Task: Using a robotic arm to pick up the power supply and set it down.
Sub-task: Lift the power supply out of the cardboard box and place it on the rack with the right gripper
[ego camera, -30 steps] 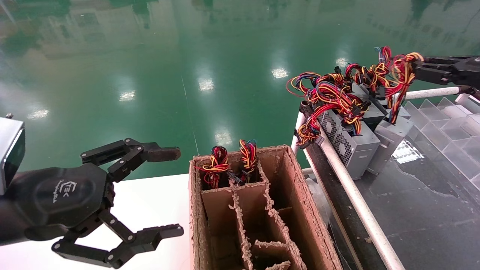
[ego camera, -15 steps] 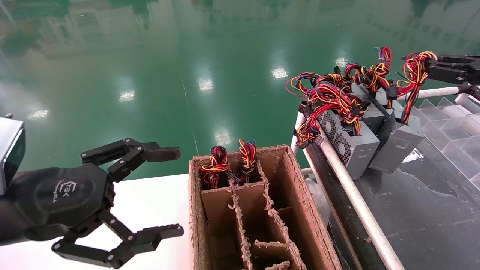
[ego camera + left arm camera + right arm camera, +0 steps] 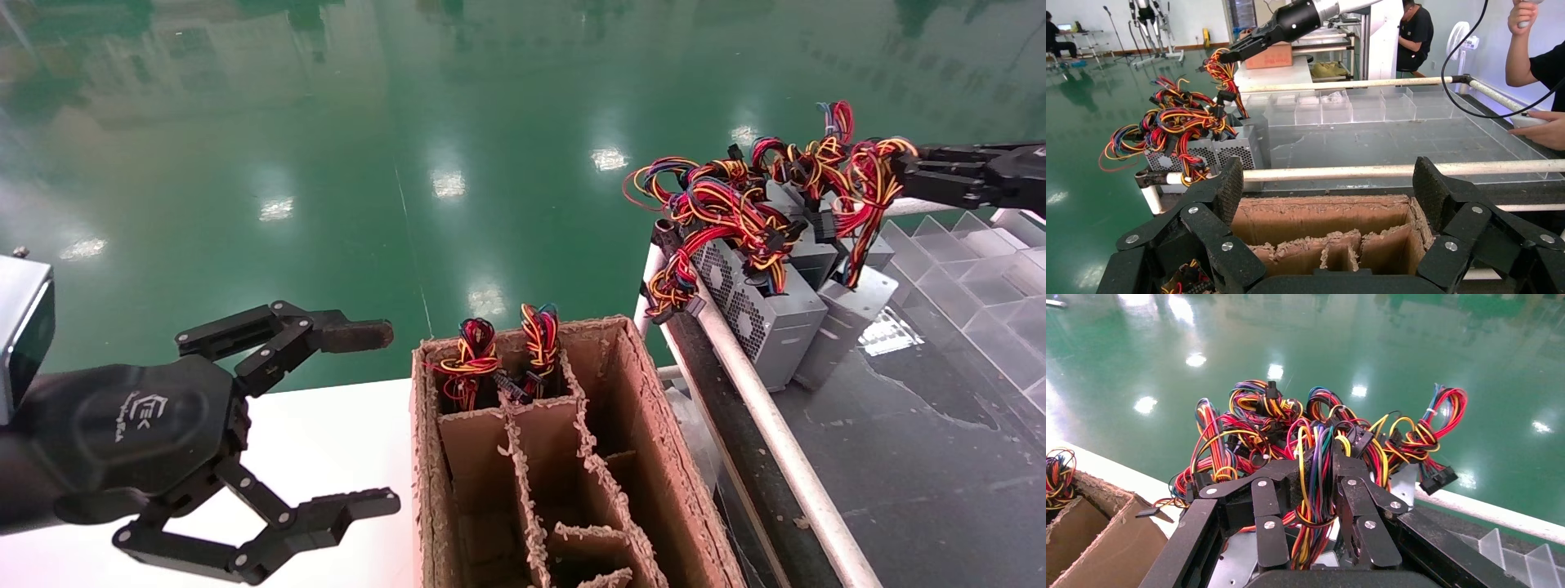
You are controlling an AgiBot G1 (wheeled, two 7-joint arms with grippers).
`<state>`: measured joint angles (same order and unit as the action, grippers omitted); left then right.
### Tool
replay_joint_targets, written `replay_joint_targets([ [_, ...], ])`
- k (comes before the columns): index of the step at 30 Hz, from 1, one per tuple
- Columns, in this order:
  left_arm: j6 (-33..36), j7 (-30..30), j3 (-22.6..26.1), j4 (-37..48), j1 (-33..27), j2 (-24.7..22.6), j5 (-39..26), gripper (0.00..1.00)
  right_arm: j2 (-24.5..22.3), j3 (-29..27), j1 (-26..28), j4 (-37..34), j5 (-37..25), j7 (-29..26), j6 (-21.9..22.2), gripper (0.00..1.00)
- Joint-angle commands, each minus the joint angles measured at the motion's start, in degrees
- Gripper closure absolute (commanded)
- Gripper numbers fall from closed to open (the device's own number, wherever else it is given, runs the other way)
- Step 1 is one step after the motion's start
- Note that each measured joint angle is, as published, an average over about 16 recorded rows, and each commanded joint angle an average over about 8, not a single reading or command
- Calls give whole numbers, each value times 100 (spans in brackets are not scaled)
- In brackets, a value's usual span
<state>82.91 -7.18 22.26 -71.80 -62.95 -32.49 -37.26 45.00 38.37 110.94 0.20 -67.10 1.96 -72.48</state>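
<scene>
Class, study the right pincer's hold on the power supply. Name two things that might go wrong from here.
1. The right pincer grips only the wire bundle, not the grey box of the power supply, so the wires might slip or strain as the box hangs tilted.
2. The neighbouring supplies' wires lie tangled close by; lifting could snag them and drag another unit along.
</scene>
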Motion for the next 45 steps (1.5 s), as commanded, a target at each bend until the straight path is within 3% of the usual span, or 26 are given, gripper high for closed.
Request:
replay_joint_targets([
  [1,0,0,0,0,0,0,0,0,39,-9,-15,-9,13,-4,15,100],
  [16,0,0,0,0,0,0,0,0,-94,-3,-24,-54,5,29,157,100],
  [33,0,0,1,0,0,0,0,0,-395,44,127,66,-61,39,-353,100],
  [45,0,0,1,0,0,0,1,0,-237,88,169,64,-123,6,-458,100],
])
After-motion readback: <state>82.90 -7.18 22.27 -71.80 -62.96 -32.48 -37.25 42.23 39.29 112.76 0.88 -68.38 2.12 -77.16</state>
